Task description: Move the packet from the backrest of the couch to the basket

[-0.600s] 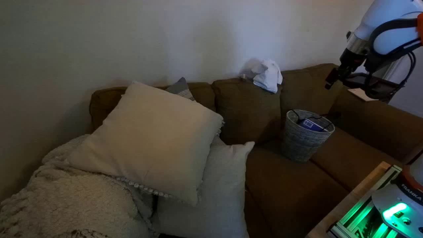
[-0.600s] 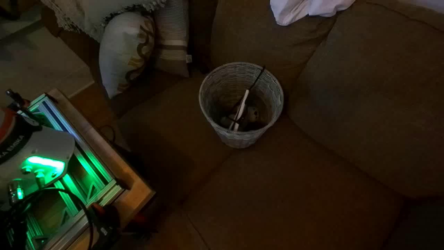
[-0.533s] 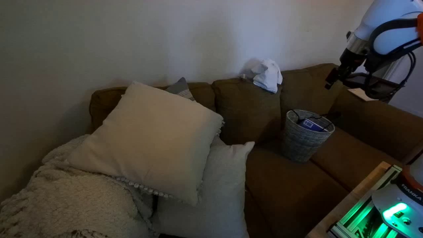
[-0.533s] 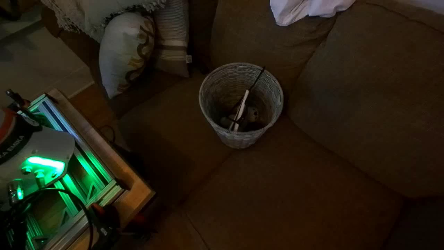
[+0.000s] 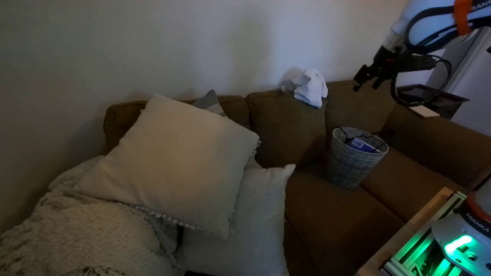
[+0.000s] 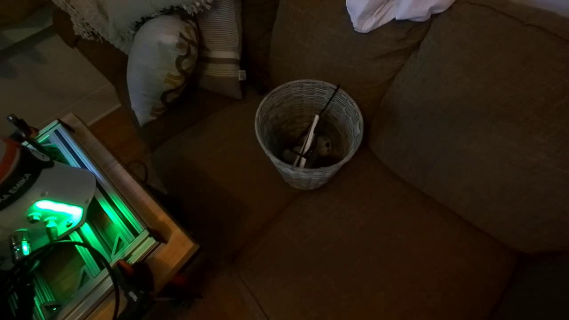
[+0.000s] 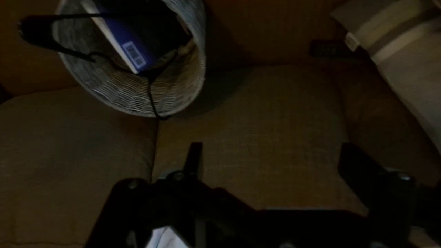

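A white crumpled thing (image 5: 311,88), possibly the packet but cloth-like, hangs over the couch backrest. Its lower edge shows at the top of an exterior view (image 6: 391,15), and a white patch, perhaps part of it, shows behind my gripper in the wrist view (image 7: 167,237). The woven grey basket (image 5: 350,166) stands on the seat; it also shows in an exterior view (image 6: 306,180) and in the wrist view (image 7: 131,100). My gripper (image 5: 366,86) is in the air, right of the white thing and above the basket's height. In the wrist view its fingers (image 7: 271,146) are wide apart with nothing between them.
The basket holds a blue-and-white box (image 7: 134,51) and a black wiry thing (image 7: 38,31) reaching past its rim. Pillows (image 5: 176,161) and a fleece blanket (image 5: 84,230) fill the couch's left. A dark remote-like thing (image 7: 327,48) lies by a striped pillow (image 7: 410,55).
The arm has moved left and slightly up in an exterior view, bringing the gripper nearer the white thing. Both fingers now show there. The basket and the white thing have not moved.
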Robot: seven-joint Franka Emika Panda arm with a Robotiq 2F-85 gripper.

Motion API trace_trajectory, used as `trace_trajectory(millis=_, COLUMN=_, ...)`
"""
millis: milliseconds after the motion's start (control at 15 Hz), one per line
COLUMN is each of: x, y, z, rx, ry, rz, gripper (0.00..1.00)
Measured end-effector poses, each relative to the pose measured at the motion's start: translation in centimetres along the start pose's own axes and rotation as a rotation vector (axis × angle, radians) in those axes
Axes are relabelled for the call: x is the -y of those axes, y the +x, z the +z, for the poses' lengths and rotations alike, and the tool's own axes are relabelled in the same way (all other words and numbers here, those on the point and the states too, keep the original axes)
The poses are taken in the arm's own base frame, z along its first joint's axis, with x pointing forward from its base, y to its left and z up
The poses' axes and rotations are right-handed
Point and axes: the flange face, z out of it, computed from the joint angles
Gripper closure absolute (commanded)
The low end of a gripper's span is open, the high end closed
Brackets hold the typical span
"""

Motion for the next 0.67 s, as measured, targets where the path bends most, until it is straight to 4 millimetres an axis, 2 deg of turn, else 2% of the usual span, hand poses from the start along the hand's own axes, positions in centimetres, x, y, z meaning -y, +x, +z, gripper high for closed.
trace_trajectory(millis=333, x=5.2, y=8.7, z=2.3, rx=0.02, ry=0.173, rz=0.046, gripper=0.0)
trace_trajectory(millis=667, x=5.8, y=18.5, z=2.4, rx=-0.092, ry=0.178, rz=0.156, gripper=0.0)
